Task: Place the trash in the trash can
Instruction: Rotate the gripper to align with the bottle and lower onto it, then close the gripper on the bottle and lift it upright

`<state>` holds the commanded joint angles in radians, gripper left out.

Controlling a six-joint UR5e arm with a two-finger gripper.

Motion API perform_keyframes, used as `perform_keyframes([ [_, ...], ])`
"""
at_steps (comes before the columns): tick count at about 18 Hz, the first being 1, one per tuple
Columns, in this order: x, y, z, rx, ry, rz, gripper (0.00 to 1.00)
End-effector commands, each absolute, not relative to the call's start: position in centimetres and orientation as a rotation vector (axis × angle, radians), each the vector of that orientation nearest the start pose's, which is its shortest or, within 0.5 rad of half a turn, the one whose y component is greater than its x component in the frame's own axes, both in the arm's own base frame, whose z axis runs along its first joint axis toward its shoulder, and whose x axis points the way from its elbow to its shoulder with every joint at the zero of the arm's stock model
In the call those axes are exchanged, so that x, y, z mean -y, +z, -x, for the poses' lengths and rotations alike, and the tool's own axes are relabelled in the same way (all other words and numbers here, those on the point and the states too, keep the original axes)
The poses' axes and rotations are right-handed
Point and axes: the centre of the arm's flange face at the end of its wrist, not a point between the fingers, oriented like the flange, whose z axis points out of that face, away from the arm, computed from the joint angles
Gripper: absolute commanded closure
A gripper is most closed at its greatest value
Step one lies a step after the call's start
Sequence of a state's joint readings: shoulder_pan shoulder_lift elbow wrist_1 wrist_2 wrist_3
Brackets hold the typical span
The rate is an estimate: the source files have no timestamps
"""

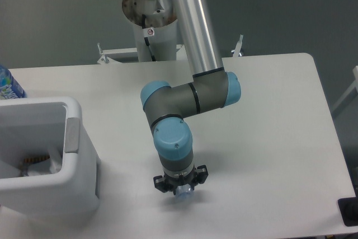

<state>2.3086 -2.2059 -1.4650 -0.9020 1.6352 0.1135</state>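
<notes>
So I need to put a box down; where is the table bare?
Right half of the table, from the arm to the far edge, is bare. So is the back strip behind the bin. Front left is crowded: bin, bottle, gripper.

White trash can (78, 155), grey rim panel (71, 135), blue-labelled bottle (8, 85).
</notes>
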Motion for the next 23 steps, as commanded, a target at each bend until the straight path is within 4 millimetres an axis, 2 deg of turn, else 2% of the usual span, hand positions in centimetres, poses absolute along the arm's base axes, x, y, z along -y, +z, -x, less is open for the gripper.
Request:
perform_keyframes([
  [4,-59.9,26.4,38.5,0.893,0.209,2.842,0.53],
  [7,-59.9,28.1,39.4,0.896,0.233,2.808,0.53],
  [10,-60.0,35.3,41.1,0.886,0.299,2.679,0.53],
  [14,-60.5,41.5,43.2,0.886,0.299,2.538,0.53],
  [15,-60.1,43.3,43.7,0.901,0.285,2.492,0.53],
  [17,-58.3,48.7,44.3,0.926,0.282,2.352,0.53],
  [18,-57.9,50.3,44.5,0.925,0.272,2.300,0.53],
  [19,-57.8,51.5,44.5,0.925,0.252,2.258,0.53],
  [21,-57.4,54.3,43.2,0.893,0.199,2.206,0.53],
  [23,-57.4,55.8,42.0,0.864,0.151,2.182,0.53],
])
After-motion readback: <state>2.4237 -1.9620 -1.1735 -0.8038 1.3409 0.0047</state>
